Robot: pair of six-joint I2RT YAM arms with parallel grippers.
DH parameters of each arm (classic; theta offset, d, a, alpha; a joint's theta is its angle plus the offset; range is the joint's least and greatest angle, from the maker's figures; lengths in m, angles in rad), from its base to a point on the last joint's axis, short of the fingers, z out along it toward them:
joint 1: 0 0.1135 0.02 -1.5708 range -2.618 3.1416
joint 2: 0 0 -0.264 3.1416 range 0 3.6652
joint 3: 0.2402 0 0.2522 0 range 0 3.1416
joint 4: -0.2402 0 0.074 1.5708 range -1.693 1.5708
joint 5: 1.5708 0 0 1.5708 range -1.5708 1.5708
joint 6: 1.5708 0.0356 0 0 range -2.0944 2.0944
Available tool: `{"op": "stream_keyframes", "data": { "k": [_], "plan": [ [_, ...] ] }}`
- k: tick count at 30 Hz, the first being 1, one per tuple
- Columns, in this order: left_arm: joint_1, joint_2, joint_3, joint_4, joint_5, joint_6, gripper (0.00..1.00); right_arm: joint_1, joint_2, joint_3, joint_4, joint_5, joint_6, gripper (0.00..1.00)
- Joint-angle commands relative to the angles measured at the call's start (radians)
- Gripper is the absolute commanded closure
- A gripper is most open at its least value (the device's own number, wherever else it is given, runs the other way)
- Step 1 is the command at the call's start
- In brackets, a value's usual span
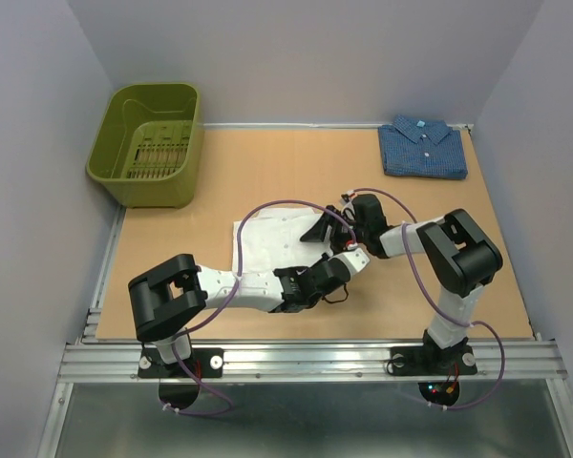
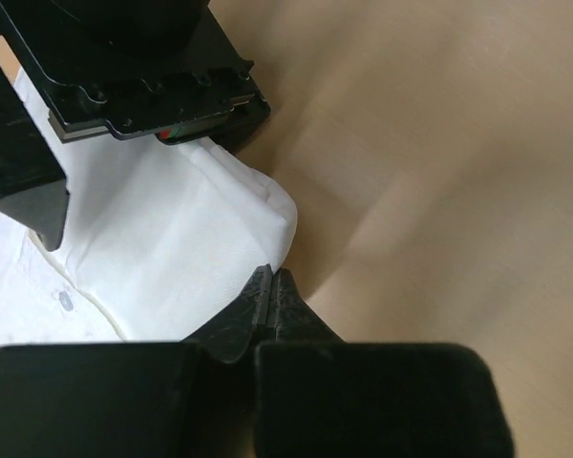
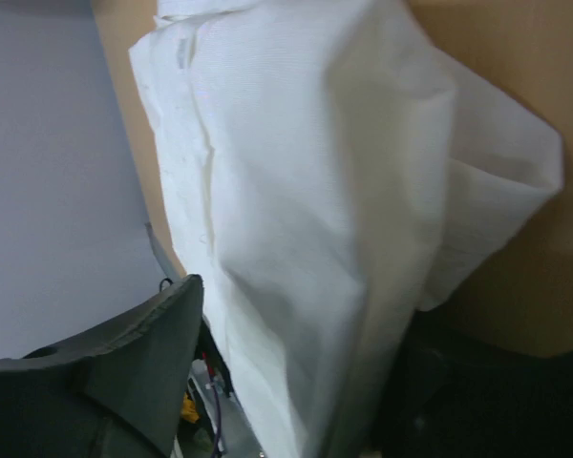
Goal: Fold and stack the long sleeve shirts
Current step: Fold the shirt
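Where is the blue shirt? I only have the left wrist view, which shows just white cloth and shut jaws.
Observer: The blue shirt lies folded at the far right corner of the table, apart from the white shirt.
Operator: What is the other arm doing?
Observer: The right arm reaches the white shirt's right edge, its jaws apart with cloth between them.
Operator: Is anything else out there?
Observer: A green bin stands at the far left corner.
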Motion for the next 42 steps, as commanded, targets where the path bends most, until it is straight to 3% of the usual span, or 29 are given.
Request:
{"op": "stream_keyframes", "data": {
  "k": [1,4,5,7,8,11,16,19,20,23,27,32,36,42],
  "plan": [
    [0.002,-0.052,0.04,0.019,0.007,-0.027,1.0,0.014,0.041,0.011,-0.064,0.046,-0.103,0.35],
    [0.001,-0.073,0.03,0.007,0.022,-0.063,0.97,0.014,0.023,0.02,-0.083,0.058,-0.137,0.47],
    [0.001,-0.083,0.024,0.002,0.022,-0.071,0.93,0.014,0.01,0.025,-0.093,0.064,-0.149,0.58],
    [0.002,-0.109,0.012,-0.002,0.021,-0.096,0.73,0.013,-0.002,0.034,-0.127,0.087,-0.19,0.72],
    [0.002,-0.141,-0.002,-0.002,0.018,-0.1,0.6,0.013,-0.013,0.039,-0.138,0.093,-0.21,0.85],
    [0.004,-0.21,-0.016,-0.016,0.004,-0.122,0.47,0.01,-0.026,0.046,-0.156,0.104,-0.244,0.99],
    [0.039,-0.332,-0.028,-0.077,0.002,-0.145,0.23,-0.007,-0.042,0.089,-0.236,0.113,-0.367,1.0],
    [0.142,-0.452,-0.04,-0.11,0.044,-0.172,0.14,-0.021,-0.045,0.14,-0.329,0.118,-0.47,1.0],
    [0.224,-0.474,-0.048,-0.122,0.05,-0.197,0.11,-0.024,-0.045,0.158,-0.384,0.123,-0.531,0.99],
    [0.339,-0.55,-0.053,-0.155,-0.028,-0.24,0.06,-0.03,-0.043,0.233,-0.489,0.181,-0.656,0.99],
    [0.54,-0.592,0.027,-0.237,-0.033,-0.272,0.05,-0.059,-0.025,0.347,-0.677,0.215,-0.81,0.99],
    [0.683,-0.658,-0.009,-0.192,-0.021,-0.255,0.05,-0.07,-0.013,0.512,-0.892,0.355,-1.014,0.99],
    [0.742,-0.687,-0.082,-0.165,-0.059,-0.243,0.05,-0.071,0.003,0.669,-1.085,0.527,-1.172,0.99],
    [0.743,-0.709,-0.088,-0.168,-0.16,-0.228,0.05,-0.071,0.021,0.888,-1.164,0.91,-1.266,0.99]
  ]
}}
